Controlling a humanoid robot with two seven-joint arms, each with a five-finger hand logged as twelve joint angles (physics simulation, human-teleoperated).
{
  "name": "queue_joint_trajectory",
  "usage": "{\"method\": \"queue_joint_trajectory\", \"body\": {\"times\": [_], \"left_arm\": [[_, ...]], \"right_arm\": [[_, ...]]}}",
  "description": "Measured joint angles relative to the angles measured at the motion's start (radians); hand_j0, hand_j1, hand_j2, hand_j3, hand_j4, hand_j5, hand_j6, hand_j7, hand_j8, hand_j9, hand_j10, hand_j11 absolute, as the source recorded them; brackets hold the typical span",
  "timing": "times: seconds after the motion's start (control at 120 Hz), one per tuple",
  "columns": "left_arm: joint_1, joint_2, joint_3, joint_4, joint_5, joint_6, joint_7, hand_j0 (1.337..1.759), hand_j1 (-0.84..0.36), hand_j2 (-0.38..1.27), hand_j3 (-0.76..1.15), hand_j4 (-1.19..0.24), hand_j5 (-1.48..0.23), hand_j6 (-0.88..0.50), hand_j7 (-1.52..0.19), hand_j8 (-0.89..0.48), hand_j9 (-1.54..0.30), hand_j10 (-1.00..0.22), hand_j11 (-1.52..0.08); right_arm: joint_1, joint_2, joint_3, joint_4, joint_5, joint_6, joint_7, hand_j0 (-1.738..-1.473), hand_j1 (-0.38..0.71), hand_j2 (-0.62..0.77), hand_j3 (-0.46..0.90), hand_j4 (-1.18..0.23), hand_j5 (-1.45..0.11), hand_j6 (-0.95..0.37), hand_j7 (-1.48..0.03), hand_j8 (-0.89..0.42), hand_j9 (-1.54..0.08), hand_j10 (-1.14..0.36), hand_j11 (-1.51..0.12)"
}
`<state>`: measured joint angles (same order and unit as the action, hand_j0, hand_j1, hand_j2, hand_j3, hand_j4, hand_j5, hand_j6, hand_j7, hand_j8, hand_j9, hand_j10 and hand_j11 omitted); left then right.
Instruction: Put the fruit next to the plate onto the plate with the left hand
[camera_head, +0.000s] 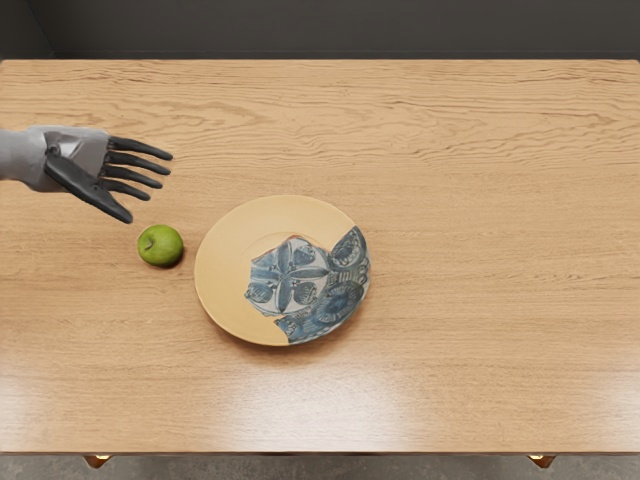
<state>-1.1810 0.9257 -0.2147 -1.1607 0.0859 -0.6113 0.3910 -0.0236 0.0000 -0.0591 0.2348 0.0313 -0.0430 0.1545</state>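
1. wooden table (480, 150): carries everything.
2. plate (232, 262): the target, aim for its middle.
3. left hand (100, 170): fingers spread, empty. bring it down toward its 5 o'clock.
4. green apple (160, 245): just beside the plate's rim at 9 o'clock. wrap evenly, since it could roll.

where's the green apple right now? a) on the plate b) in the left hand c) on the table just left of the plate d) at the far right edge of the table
c: the green apple lies on the table just left of the plate, not on it, while the left hand hovers open above and to its left, holding nothing.
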Motion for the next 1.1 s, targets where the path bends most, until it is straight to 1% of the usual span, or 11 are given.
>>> {"method": "queue_joint_trajectory", "body": {"times": [0.1,0.142,0.3,0.383,0.483,0.758,0.808,0.883,0.933,1.025,1.1], "left_arm": [[0.005,0.006,0.001,-0.035,0.031,0.0,0.0,1.657,0.06,0.05,0.0,-0.24,-0.32,-0.24,-0.32,-0.24,-0.32,-0.24,-0.32],[0.009,0.062,0.001,-0.057,0.037,0.0,0.001,1.657,0.06,0.05,0.0,-0.24,-0.32,-0.24,-0.32,-0.24,-0.32,-0.24,-0.32],[0.008,0.214,0.0,-0.275,0.08,0.027,0.061,1.658,0.06,0.05,0.0,-0.24,-0.32,-0.24,-0.32,-0.24,-0.32,-0.24,-0.32],[0.023,0.198,0.0,-0.387,0.164,0.189,0.085,1.658,0.06,0.05,0.0,-0.24,-0.32,-0.24,-0.32,-0.24,-0.32,-0.24,-0.32],[0.039,0.157,0.001,-0.466,0.289,0.418,0.108,1.658,0.06,0.05,0.0,-0.25,-0.32,-0.25,-0.32,-0.25,-0.32,-0.25,-0.32],[0.067,0.058,0.043,-0.522,0.559,0.939,0.171,1.658,0.06,0.05,0.0,-0.25,-0.32,-0.25,-0.32,-0.25,-0.32,-0.25,-0.32],[0.018,0.058,0.079,-0.523,0.589,1.0,0.19,1.658,0.06,0.05,0.0,-0.25,-0.32,-0.25,-0.32,-0.25,-0.32,-0.25,-0.32],[-0.151,0.054,0.202,-0.517,0.616,1.052,0.205,1.658,0.06,0.05,0.0,-0.25,-0.32,-0.25,-0.32,-0.25,-0.32,-0.25,-0.32],[-0.219,0.024,0.304,-0.508,0.623,1.086,0.211,1.658,0.06,0.05,0.0,-0.25,-0.32,-0.25,-0.32,-0.25,-0.32,-0.25,-0.32],[-0.392,-0.116,0.537,-0.479,0.605,1.162,0.216,1.658,0.06,0.05,0.0,-0.25,-0.32,-0.25,-0.32,-0.25,-0.32,-0.25,-0.32],[-0.533,-0.325,0.776,-0.469,0.527,1.193,0.218,1.658,0.06,0.05,0.0,-0.24,-0.32,-0.25,-0.32,-0.25,-0.32,-0.24,-0.32]], "right_arm": [[0.0,0.0,0.0,0.0,0.0,0.0,0.001,-1.657,-0.31,-0.01,0.0,-0.04,-0.05,-0.04,-0.05,-0.04,-0.05,-0.04,-0.05],[0.0,0.0,0.0,0.0,0.0,0.0,0.001,-1.657,-0.31,-0.01,0.0,-0.04,-0.05,-0.04,-0.05,-0.04,-0.05,-0.04,-0.05],[0.002,0.0,0.001,0.0,0.001,0.0,0.002,-1.658,-0.31,-0.01,0.0,-0.04,-0.05,-0.04,-0.05,-0.04,-0.05,-0.04,-0.05],[0.002,0.0,0.001,0.0,0.001,0.0,0.002,-1.658,-0.31,-0.01,0.0,-0.04,-0.05,-0.04,-0.05,-0.04,-0.05,-0.04,-0.05],[0.003,0.0,0.001,0.0,0.001,0.0,0.003,-1.658,-0.31,-0.01,0.0,-0.04,-0.05,-0.04,-0.05,-0.04,-0.05,-0.04,-0.05],[0.009,0.0,0.001,-0.001,0.001,-0.001,0.003,-1.658,-0.31,-0.01,0.0,-0.04,-0.05,-0.04,-0.05,-0.04,-0.05,-0.04,-0.05],[0.01,0.0,0.001,-0.001,0.001,-0.001,0.003,-1.658,-0.31,-0.01,0.0,-0.04,-0.05,-0.04,-0.05,-0.04,-0.05,-0.04,-0.05],[0.01,0.0,0.001,-0.002,0.001,-0.002,0.003,-1.658,-0.31,-0.01,0.0,-0.04,-0.05,-0.04,-0.05,-0.04,-0.05,-0.04,-0.05],[0.01,0.0,0.001,-0.004,0.001,-0.002,0.003,-1.658,-0.31,-0.01,0.0,-0.04,-0.05,-0.04,-0.05,-0.04,-0.05,-0.04,-0.05],[0.01,0.0,0.001,-0.007,0.001,-0.003,0.003,-1.658,-0.31,-0.01,0.0,-0.04,-0.05,-0.04,-0.05,-0.04,-0.05,-0.04,-0.05],[0.01,0.0,0.001,-0.012,0.001,-0.004,0.003,-1.658,-0.31,-0.01,0.0,-0.04,-0.05,-0.04,-0.05,-0.04,-0.05,-0.04,-0.05]]}}
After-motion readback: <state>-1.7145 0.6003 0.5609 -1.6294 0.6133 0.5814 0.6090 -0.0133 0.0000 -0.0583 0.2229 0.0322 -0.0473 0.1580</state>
